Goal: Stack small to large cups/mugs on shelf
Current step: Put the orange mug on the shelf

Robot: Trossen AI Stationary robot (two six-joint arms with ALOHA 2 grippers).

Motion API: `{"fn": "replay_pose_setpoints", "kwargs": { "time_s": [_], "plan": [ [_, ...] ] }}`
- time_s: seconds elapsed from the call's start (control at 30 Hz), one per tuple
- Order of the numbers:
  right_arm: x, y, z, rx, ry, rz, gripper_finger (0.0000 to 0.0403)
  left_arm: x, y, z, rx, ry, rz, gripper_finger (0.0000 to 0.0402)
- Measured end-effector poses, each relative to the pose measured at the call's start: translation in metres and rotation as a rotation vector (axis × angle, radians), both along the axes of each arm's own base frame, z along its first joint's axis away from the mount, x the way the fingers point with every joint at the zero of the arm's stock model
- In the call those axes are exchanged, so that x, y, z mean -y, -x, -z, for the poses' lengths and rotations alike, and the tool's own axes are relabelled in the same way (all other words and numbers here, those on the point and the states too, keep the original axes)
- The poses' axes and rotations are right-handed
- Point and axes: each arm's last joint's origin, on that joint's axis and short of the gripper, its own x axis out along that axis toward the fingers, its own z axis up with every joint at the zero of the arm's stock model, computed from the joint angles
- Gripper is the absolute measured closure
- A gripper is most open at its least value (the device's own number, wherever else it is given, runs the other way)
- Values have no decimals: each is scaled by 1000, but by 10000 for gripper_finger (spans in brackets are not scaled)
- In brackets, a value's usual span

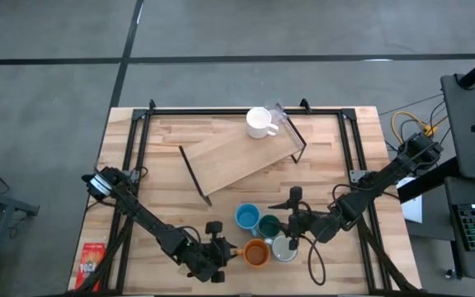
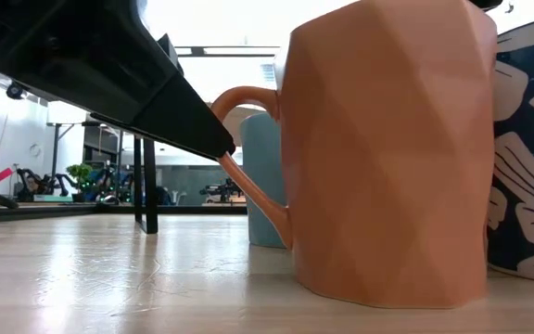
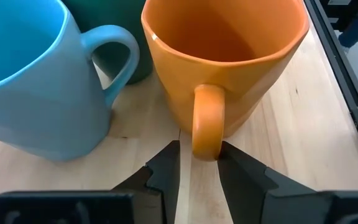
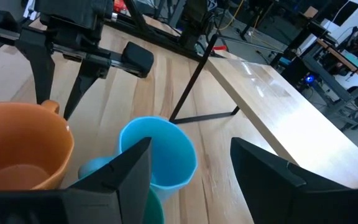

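The orange mug (image 1: 256,253) stands on the table near the front edge, with the light blue mug (image 1: 247,218), the dark teal mug (image 1: 269,224) and the pale grey-white mug (image 1: 284,247) close around it. The white mug (image 1: 259,123) stands on the far end of the wooden shelf (image 1: 233,161). My left gripper (image 3: 199,163) is open and slants down a little above the table top, with the orange mug's handle (image 3: 207,124) between its fingertips. My right gripper (image 4: 191,168) is part open and empty above the mug cluster, over the light blue mug (image 4: 160,152). My left gripper comes slanting down from the table's left, and the lower end of the orange mug's handle (image 3: 206,148) stands between its open fingers. One finger (image 3: 238,167) is right beside the handle, and I cannot tell whether it touches. The mug stands upright on the table.
A clear glass (image 1: 279,118) stands beside the white mug on the shelf. The shelf's black wire legs (image 1: 195,175) stand on the table. In the low view a mug with a dark-blue and white flower pattern (image 2: 527,158) stands right beside the orange mug (image 2: 387,158).
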Motion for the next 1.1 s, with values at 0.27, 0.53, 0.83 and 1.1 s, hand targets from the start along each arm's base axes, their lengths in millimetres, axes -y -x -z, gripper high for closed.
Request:
{"fn": "replay_pose_setpoints", "kwargs": {
  "time_s": [0.27,0.53,0.83,1.1],
  "plan": [
    [0,0,0,0,0,0,193,-2,0,0,19,-25,-34,310],
    [0,0,0,0,0,0,193,-2,0,-1,27,-51,-28,310],
    [0,0,0,0,0,-1,193,-2,-1,-2,40,-64,-16,310],
    [0,0,0,0,0,0,193,-2,-2,-2,43,-68,-23,310]
  ]
}}
